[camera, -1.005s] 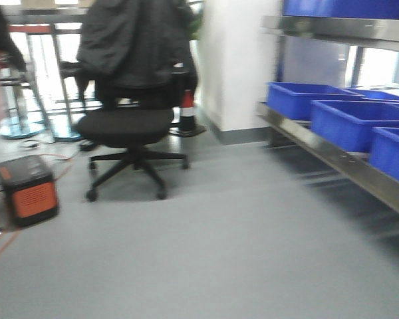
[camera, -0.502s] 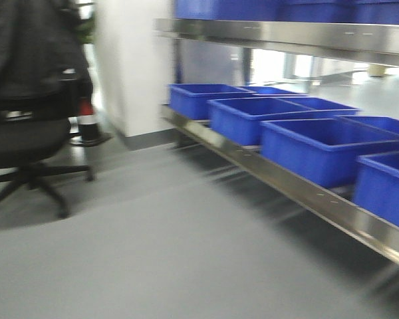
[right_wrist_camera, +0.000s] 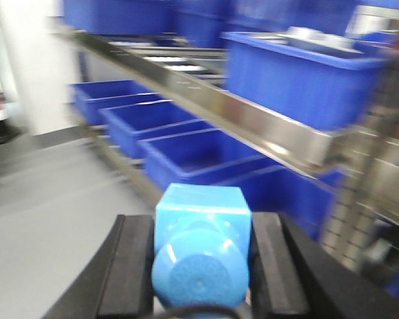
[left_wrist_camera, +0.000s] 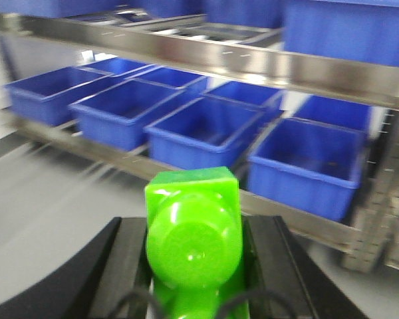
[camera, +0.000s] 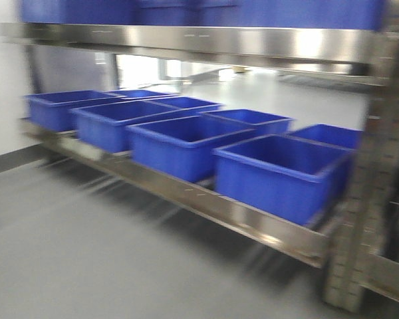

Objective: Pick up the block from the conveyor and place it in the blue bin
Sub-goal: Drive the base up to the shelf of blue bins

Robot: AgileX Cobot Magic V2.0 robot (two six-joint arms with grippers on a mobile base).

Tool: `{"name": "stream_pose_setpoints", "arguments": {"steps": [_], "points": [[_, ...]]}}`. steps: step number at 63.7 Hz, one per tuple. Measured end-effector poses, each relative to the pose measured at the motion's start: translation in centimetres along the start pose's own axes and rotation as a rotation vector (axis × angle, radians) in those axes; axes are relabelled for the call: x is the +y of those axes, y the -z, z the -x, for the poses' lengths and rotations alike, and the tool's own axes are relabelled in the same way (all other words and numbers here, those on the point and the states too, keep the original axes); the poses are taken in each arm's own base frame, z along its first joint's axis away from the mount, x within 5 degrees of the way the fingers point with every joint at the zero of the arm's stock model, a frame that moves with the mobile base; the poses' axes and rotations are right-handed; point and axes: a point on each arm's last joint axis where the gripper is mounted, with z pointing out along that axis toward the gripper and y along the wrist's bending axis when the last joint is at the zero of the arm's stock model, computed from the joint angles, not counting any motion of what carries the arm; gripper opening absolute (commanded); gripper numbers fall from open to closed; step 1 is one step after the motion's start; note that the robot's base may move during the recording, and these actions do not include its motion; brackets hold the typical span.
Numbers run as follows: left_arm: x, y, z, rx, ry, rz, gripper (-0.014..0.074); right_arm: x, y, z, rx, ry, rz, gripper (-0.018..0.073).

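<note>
Lower bins motion-blurred; upper bins cropped at top; green block cropped at bottom.

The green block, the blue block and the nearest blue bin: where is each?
green block [left_wrist_camera: 194, 246]: left wrist view, on its rounded knob.
blue block [right_wrist_camera: 201, 276]: right wrist view, on its rounded knob.
nearest blue bin [camera: 266, 186]: front view, on its front wall.

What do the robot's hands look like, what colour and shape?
The left gripper and right gripper are both plain black. Each has two broad, flat fingers facing each other, with outer parts curving away to the sides. Thin black cables loop near the base. No markings show.
</note>
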Motion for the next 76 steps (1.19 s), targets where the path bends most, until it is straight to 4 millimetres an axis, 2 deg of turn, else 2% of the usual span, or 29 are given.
{"name": "stream_pose_setpoints", "arguments": {"steps": [76], "points": [[0.0,0.0,0.0,0.0,0.0,0.0,-0.0111,0.0,0.0,0.0,0.0,0.0,0.0,-0.0153]]}}
